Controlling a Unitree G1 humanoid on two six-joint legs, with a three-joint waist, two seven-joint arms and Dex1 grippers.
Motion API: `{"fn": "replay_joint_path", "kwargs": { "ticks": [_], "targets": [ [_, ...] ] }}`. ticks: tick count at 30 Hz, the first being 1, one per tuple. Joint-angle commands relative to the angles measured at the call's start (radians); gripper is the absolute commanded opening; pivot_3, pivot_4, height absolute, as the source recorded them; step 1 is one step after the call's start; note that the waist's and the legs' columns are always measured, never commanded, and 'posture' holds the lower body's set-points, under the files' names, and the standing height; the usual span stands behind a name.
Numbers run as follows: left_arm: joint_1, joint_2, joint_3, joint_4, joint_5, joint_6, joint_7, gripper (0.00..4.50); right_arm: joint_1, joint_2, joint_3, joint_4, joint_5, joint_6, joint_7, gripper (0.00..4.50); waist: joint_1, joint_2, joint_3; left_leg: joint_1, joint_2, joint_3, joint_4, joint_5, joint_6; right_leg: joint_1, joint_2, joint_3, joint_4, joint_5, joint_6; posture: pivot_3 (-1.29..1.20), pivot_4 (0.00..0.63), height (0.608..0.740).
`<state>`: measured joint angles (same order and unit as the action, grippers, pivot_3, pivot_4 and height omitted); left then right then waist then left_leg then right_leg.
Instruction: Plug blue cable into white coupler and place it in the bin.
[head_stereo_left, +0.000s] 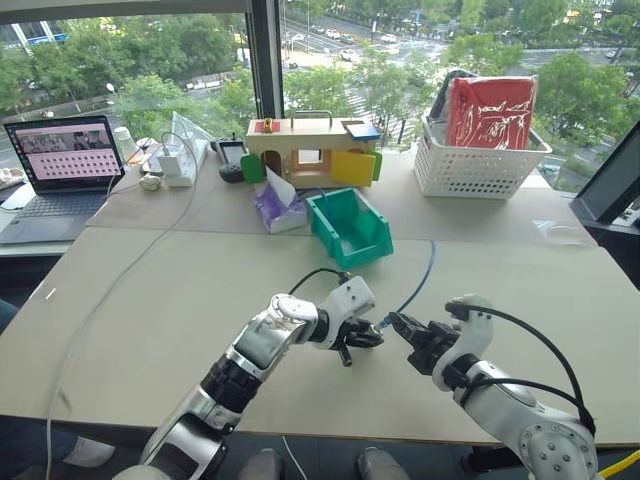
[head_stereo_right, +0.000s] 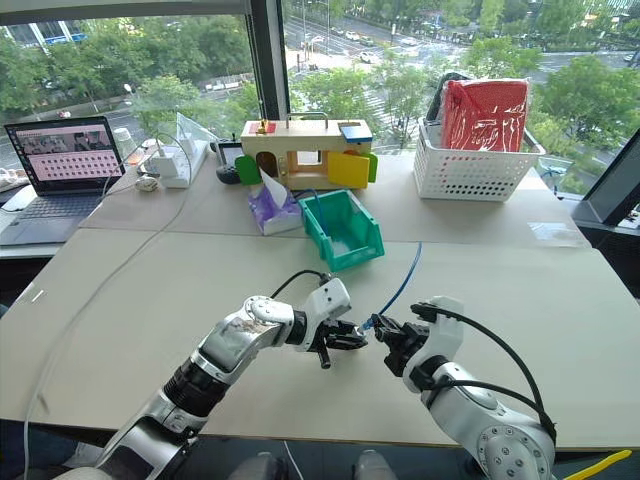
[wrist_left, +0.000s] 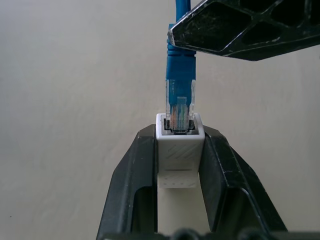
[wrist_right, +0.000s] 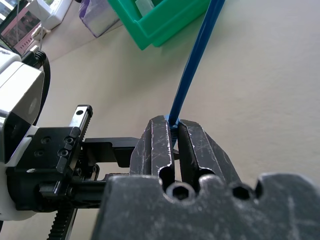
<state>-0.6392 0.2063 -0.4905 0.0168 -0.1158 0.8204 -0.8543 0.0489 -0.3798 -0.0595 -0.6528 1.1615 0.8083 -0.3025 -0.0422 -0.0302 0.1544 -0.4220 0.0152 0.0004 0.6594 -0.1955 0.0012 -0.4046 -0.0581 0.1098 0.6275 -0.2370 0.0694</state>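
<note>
Premises present as an upper-floor office or robotics test room: a broad work table (head_stereo_left: 200, 290) stands against full-height windows (head_stereo_left: 150, 60) overlooking trees and streets, bearing an open laptop (head_stereo_left: 62, 165), a power strip (head_stereo_left: 183, 162) and a white lattice basket (head_stereo_left: 478, 165).

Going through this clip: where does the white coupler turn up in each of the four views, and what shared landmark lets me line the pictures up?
Left eye view: hidden inside the left claw; too small to tell.
Right eye view: the same, at the left claw's tip.
Left wrist view: the white coupler is clamped between the left claw's fingers, with the clear plug entering its socket.
Right wrist view: cannot make it out.
Shared landmark: the blue cable.
</note>
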Motion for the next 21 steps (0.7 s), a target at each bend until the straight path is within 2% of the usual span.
{"fn": "replay_joint_path", "kwargs": {
  "ticks": [1, 7, 21],
  "targets": [
    [0.007, -0.021, -0.043, 0.046, 0.02, 0.029, 0.03, 0.66, 0.004, -0.016, 0.032, -0.031, 0.0, 0.04, 0.017, 0.0, 0.001, -0.001, -0.001, 0.0, 0.0, 0.0, 0.0, 0.0, 0.0, 0.0, 0.0, 0.0, 0.0, 0.0, 0.0, 0.0, 0.15, 0.729],
    [0.008, -0.036, -0.024, 0.056, 0.005, 0.054, 0.049, 0.66, -0.008, -0.029, 0.05, -0.038, -0.006, 0.056, 0.022, 0.0, 0.007, -0.006, -0.005, 0.0, 0.0, 0.0, 0.0, 0.0, 0.0, 0.001, -0.001, -0.001, -0.001, 0.0, 0.0, 0.0, 0.15, 0.729],
    [0.038, -0.047, 0.002, 0.028, -0.006, 0.081, 0.076, 0.66, -0.013, -0.078, 0.093, 0.048, 0.162, 0.185, 0.031, 0.0, 0.008, -0.01, -0.012, 0.0, 0.001, -0.001, 0.0, 0.0, 0.0, 0.001, -0.001, -0.003, -0.002, -0.001, -0.001, 0.0, 0.15, 0.729]
  ]
}}
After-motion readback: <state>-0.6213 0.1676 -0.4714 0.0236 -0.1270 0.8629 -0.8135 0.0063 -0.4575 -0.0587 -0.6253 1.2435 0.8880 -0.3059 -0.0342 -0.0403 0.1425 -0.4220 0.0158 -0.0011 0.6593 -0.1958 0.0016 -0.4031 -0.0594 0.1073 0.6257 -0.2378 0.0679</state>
